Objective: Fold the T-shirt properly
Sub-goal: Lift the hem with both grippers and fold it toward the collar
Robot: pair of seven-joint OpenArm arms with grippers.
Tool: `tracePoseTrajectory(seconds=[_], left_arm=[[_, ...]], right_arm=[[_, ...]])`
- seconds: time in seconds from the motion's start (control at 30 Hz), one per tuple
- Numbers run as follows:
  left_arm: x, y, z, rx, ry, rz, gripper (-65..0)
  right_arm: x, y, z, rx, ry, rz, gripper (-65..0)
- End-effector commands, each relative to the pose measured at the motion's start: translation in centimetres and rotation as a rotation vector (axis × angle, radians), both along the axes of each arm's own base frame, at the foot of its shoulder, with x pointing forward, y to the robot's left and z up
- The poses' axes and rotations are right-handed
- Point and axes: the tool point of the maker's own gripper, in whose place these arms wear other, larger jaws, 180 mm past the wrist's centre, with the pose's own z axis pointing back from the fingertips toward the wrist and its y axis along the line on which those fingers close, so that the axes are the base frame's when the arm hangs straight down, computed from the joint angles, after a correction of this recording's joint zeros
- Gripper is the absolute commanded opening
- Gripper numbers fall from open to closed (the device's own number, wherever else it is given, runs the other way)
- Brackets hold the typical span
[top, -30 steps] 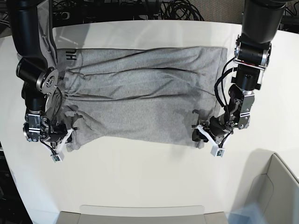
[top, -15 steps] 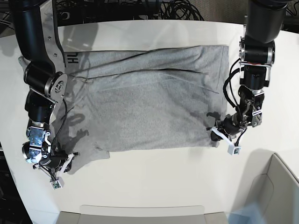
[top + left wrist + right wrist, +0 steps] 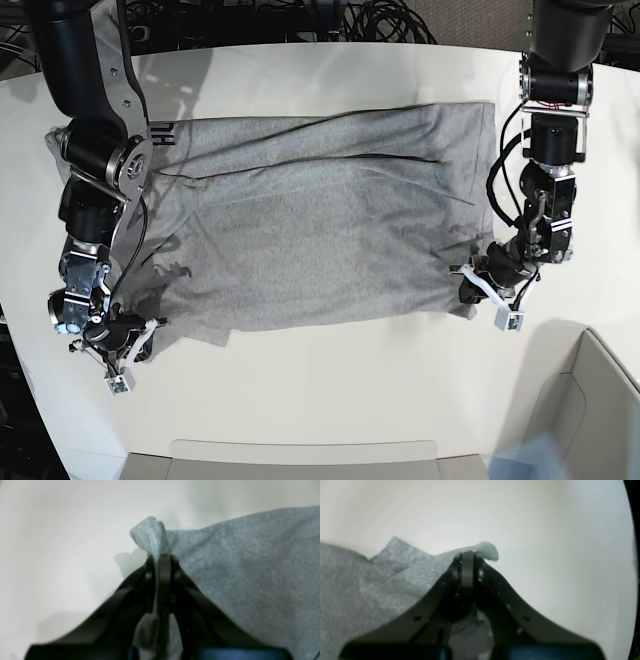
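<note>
The T-shirt (image 3: 320, 215) lies spread on the white surface (image 3: 330, 400), long axis running between the 2 arms. The left gripper (image 3: 480, 287) and the right gripper (image 3: 135, 335) each pinch 1 near corner, cloth lying away from both. The lettering is mostly hidden behind the right arm.

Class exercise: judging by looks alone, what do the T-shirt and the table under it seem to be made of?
T-shirt: probably soft knit cotton, matte heather grey; it wrinkles and bunches where pinched.
Table: smooth hard white surface, perhaps laminate or painted board; it shows soft sheen and no grain.
</note>
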Motion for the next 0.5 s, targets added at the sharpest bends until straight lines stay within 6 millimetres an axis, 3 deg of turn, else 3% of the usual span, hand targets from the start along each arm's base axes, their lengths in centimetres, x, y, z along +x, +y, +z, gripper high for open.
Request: tracePoseTrajectory(seconds=[0.0, 0.13, 0.2, 0.3, 0.47], left_arm=[[1.4, 1.3, 2.8, -0.006, -0.086, 0.03, -65.0], [-0.7, 1.8, 2.8, -0.005, -0.094, 0.037, -65.0], [-1.5, 2.6, 3.4, 0.023, -0.088, 0.029, -65.0], [-2.6, 1.9, 3.7, 0.04, -0.08, 0.002, -65.0], [-4.1, 0.9, 3.6, 0.066, -0.048, -0.046, -65.0]], right_arm=[[1.2, -0.7, 2.5, 0.002, -0.07, -0.008, -65.0], [-0.3, -1.8, 1.7, -0.05, -0.052, -0.029, -65.0], [-1.0, -2.1, 2.4, -0.063, -0.063, -0.033, -65.0], [-2.6, -1.4, 2.9, -0.075, -0.015, 0.03, -65.0], [-5.3, -2.2, 2.7, -0.155, 0.001, 0.028, -65.0]])
